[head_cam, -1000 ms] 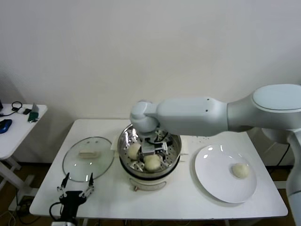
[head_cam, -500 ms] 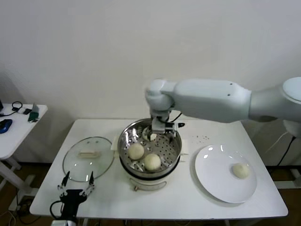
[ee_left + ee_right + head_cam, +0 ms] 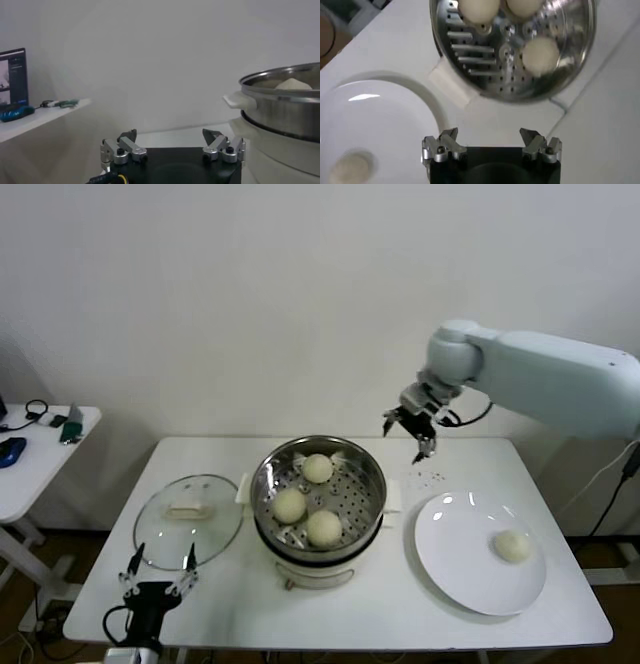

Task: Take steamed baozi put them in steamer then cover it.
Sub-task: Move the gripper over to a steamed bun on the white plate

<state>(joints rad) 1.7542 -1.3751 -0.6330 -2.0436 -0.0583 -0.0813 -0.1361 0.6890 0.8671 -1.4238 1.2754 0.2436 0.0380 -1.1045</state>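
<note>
The steel steamer [image 3: 258, 489] stands mid-table on its white base and holds three pale baozi [image 3: 318, 468] [image 3: 290, 505] [image 3: 323, 528]. One more baozi [image 3: 512, 546] lies on the white plate [image 3: 450, 569] at the right. The glass cover [image 3: 188, 519] lies flat on the table left of the steamer. My right gripper [image 3: 402, 439] hangs open and empty in the air behind and to the right of the steamer; its wrist view looks down on the steamer [image 3: 570, 75] and plate [image 3: 385, 115] past the gripper [image 3: 490, 136]. My left gripper [image 3: 163, 554] is parked open at the table's front left, beside the steamer [image 3: 285, 112].
A small side table [image 3: 45, 449] with a few items stands at the far left. Small dark specks [image 3: 432, 477] lie on the tabletop between steamer and plate. The wall rises close behind the table.
My right gripper has risen out of the steamer, leaving a third baozi at its back, and swung to the right. The left arm has not moved.
</note>
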